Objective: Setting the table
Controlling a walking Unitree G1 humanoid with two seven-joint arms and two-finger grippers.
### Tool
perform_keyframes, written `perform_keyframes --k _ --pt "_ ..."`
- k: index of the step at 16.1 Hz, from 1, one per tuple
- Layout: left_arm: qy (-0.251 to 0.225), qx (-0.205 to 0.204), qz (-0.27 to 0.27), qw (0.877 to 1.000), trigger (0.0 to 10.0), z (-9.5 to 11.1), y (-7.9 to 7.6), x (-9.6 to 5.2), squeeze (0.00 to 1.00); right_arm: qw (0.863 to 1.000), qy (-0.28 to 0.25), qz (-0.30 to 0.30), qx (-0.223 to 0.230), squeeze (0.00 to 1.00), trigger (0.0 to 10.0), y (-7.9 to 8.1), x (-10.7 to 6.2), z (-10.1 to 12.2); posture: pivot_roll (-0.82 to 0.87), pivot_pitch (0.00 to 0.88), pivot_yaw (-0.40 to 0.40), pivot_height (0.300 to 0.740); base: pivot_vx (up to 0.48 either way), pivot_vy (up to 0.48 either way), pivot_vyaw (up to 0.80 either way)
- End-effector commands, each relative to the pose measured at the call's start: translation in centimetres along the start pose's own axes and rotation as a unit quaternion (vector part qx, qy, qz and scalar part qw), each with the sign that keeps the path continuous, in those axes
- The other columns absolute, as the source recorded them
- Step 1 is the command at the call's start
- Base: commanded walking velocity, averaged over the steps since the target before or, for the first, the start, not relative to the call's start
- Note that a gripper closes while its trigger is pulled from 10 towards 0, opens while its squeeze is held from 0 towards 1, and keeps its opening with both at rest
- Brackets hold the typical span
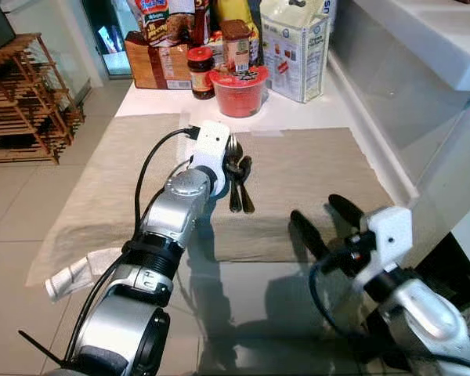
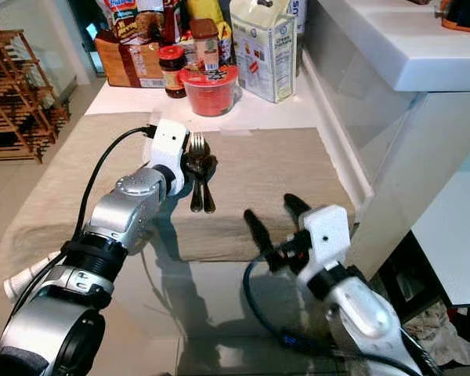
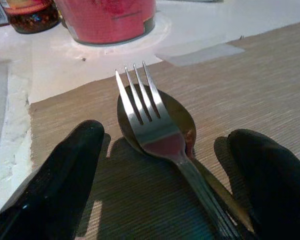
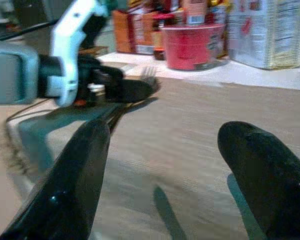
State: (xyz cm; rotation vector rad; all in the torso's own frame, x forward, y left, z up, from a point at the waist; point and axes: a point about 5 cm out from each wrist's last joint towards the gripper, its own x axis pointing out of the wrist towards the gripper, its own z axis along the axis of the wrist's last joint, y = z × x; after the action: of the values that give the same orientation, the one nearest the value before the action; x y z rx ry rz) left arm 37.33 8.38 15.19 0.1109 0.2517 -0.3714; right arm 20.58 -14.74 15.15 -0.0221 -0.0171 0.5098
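A steel fork point(image 3: 150, 117) lies on top of a spoon point(image 3: 185, 120) on the beige placemat point(image 1: 313, 164), their handles pointing toward me. My left gripper point(image 3: 165, 170) is low over the mat and open. One black finger point(image 3: 65, 175) stands on each side of the cutlery without touching it. In the head views the fork and spoon point(image 1: 236, 184) stick out past the left wrist's white housing. My right gripper point(image 1: 315, 208) hovers open over the mat's near right part, with nothing between its fingers point(image 4: 270, 170).
A red bowl point(image 1: 239, 90), a dark jar point(image 1: 201, 72), a milk carton point(image 1: 294, 47) and boxes crowd the table's far end. A white counter point(image 1: 431, 31) rises on the right. A wooden rack point(image 1: 23, 94) stands on the left. A rolled cloth point(image 1: 70, 276) lies at the mat's near left corner.
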Motion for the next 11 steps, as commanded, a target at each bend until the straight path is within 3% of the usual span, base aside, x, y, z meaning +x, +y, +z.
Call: perform_keyframes --k 1,4,6,9,10,11 --pt "0.015 0.005 0.001 1.0 10.0 -0.5 -0.2 -0.1 0.0 1.0 0.005 0.02 -0.006 0.0 10.0 0.2 -0.4 0.2 -0.2 0.0 0.102 0.74 0.0 0.0 0.0" --pt "0.029 -0.002 0.004 1.0 10.0 -1.1 -0.6 -0.1 0.0 0.997 0.029 -0.025 -0.07 0.0 10.0 -0.9 -0.4 -1.6 -0.2 0.0 0.088 0.74 0.0 0.0 0.0" --pt "0.033 -0.007 0.008 0.999 10.0 -1.4 -0.7 -0.2 0.0 0.995 0.055 -0.02 -0.077 0.0 10.0 -0.7 -2.0 -3.8 -0.19 0.0 0.086 0.74 0.0 0.0 0.0" --pt "0.04 -0.008 0.015 0.999 9.9 -1.6 -0.5 -0.2 0.0 0.995 0.056 -0.025 -0.078 0.0 10.0 -0.5 -3.0 -4.2 -0.19 0.0 0.088 0.74 0.0 0.0 0.0" --pt "0.05 -0.008 0.027 0.998 0.0 -1.9 -0.1 -0.2 0.0 0.994 0.046 -0.026 -0.09 0.0 10.0 -0.2 -2.3 -4.1 -0.19 0.0 0.091 0.74 0.0 0.0 0.0" --pt "0.052 -0.009 0.026 0.998 0.0 -2.0 -0.1 -0.2 0.0 0.995 0.044 -0.024 -0.091 0.0 10.0 0.1 -1.9 -4.4 -0.19 0.0 0.091 0.74 0.0 0.0 0.0"
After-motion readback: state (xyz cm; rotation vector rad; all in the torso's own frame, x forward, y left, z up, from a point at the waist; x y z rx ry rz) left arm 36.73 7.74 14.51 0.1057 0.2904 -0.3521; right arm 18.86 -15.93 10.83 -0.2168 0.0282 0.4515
